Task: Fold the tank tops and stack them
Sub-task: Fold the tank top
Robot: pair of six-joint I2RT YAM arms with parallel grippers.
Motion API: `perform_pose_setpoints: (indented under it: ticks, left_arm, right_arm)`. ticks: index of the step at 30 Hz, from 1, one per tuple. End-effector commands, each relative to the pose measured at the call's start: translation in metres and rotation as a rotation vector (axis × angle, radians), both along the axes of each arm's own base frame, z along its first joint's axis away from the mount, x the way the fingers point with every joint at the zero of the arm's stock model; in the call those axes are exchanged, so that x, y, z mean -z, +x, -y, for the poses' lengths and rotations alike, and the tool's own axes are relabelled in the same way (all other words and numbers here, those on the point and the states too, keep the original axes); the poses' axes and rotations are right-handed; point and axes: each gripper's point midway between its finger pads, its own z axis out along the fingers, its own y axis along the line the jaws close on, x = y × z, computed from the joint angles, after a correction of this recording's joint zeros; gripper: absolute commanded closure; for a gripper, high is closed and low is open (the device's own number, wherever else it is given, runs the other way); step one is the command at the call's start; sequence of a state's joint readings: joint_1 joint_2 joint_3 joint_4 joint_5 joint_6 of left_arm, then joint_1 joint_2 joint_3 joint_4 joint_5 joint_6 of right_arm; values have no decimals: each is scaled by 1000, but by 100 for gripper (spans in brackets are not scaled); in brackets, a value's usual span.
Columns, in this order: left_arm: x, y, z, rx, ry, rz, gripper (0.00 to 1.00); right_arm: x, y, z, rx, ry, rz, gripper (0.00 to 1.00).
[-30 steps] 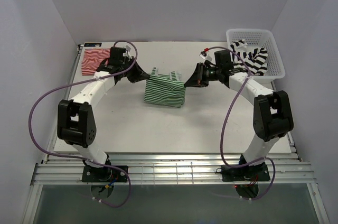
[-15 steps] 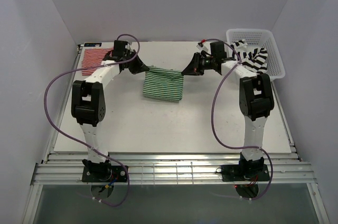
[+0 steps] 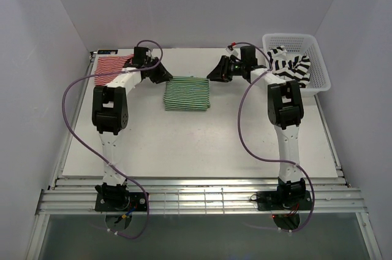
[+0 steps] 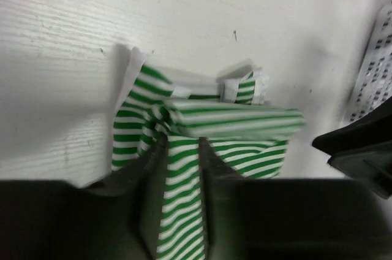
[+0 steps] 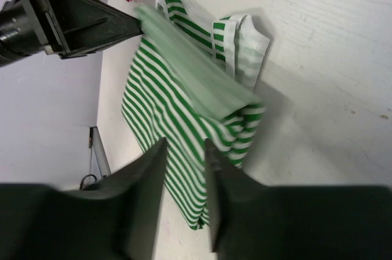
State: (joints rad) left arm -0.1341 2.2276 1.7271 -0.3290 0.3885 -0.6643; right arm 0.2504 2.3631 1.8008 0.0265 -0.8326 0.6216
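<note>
Two claws narrowly parted: left claw (image 4: 181,149) straddles the green-and-white tank top (image 3: 187,93), grip unclear; right claw (image 5: 185,143) does too.

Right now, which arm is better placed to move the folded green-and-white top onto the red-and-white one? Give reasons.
Left. The left gripper is letting go of the green-and-white top, and the red-and-white top lies beside that arm. The right gripper is nearer the basket.

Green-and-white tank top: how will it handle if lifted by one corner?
Probably floppy: the green-and-white tank top puckers near the left gripper. Likely light, since its folded layers lie thin and flat on the table. A one-corner lift would probably undo the fold.
</note>
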Motion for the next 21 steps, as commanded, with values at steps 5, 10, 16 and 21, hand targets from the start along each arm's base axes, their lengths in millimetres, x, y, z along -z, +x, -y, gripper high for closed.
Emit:
perform_pose_setpoints:
  ticks: [5, 10, 16, 21]
  left_arm:
    - [-61, 36, -6, 2, -24, 157, 9]
    - [-98, 16, -1, 21, -55, 191, 2]
    - [-80, -47, 34, 117, -112, 123, 2]
    - [-47, -70, 40, 122, -132, 36, 2]
  right_arm:
    - [-43, 32, 1, 10, -5, 145, 30]
    - [-60, 2, -4, -20, -56, 188, 21]
    - [-44, -63, -17, -73, -74, 131, 10]
    - [-38, -96, -34, -133, -50, 133, 10]
